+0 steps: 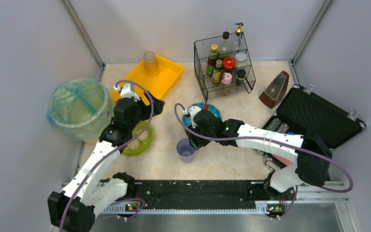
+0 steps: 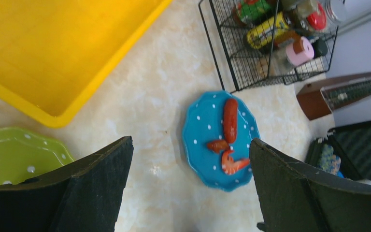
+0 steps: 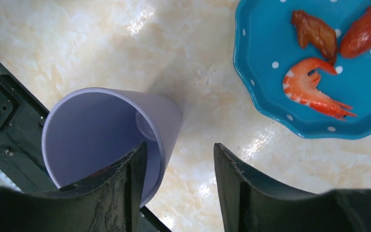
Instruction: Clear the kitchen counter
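Observation:
The kitchen counter [image 1: 232, 116] is a beige mottled surface. A lilac cup [image 1: 186, 150] stands upright near its front rail. My right gripper [image 3: 179, 147] straddles the cup's [image 3: 101, 130] rim, one finger inside and the other outside with a gap to the wall. Just behind it lies a blue dotted plate [image 3: 270, 58] with a shrimp, a sausage and a brown piece. My left gripper [image 2: 191, 183] hangs open and empty above the counter, between a green plate [image 2: 14, 154] and the blue plate [image 2: 207, 145]. The yellow tray [image 1: 166, 82] holds a glass jar [image 1: 150, 63].
A wire rack [image 1: 224, 65] of bottles stands at the back. A brown metronome [image 1: 274, 90] and an open black case [image 1: 319, 116] are on the right. A bin lined with a bluish bag [image 1: 79, 108] stands at the left edge.

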`<state>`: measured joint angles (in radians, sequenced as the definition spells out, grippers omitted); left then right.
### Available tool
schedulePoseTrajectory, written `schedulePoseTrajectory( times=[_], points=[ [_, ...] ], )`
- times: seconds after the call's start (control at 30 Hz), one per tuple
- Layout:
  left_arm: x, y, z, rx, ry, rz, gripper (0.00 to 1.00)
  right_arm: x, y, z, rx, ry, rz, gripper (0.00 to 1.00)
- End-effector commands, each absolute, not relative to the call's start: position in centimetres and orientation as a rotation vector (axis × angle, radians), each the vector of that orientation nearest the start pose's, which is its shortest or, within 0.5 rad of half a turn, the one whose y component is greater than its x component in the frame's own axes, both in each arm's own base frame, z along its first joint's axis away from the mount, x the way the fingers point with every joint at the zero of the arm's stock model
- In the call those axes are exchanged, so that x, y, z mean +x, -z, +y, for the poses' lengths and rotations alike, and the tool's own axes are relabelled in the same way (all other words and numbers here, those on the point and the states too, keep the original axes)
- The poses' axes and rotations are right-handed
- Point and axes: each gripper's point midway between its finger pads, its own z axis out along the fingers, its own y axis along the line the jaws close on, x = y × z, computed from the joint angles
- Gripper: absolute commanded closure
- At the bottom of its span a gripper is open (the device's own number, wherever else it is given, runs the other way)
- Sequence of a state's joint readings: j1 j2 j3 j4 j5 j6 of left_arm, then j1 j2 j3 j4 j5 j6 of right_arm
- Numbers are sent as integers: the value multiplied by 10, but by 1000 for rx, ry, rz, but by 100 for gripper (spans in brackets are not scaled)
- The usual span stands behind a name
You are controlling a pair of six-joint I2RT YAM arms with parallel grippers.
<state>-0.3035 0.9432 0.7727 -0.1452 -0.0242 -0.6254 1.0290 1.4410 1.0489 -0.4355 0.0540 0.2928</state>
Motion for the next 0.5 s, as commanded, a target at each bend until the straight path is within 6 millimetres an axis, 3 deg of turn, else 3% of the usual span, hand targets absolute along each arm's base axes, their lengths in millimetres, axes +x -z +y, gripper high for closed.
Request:
schedulePoseTrajectory(
  times=[0.0,0.27,0.47],
  points=[
    [302,-231,-128,-294,618,1921,6,192,-133,327,-818,-543,2323,52],
    [281,-226,-134,-256,689,1921,6,190,-144,337,-742,-702,2234,99],
    [272,-234,-148,-222,804,1902,6,198,-180,326,-583,-905,2064,100]
  ],
)
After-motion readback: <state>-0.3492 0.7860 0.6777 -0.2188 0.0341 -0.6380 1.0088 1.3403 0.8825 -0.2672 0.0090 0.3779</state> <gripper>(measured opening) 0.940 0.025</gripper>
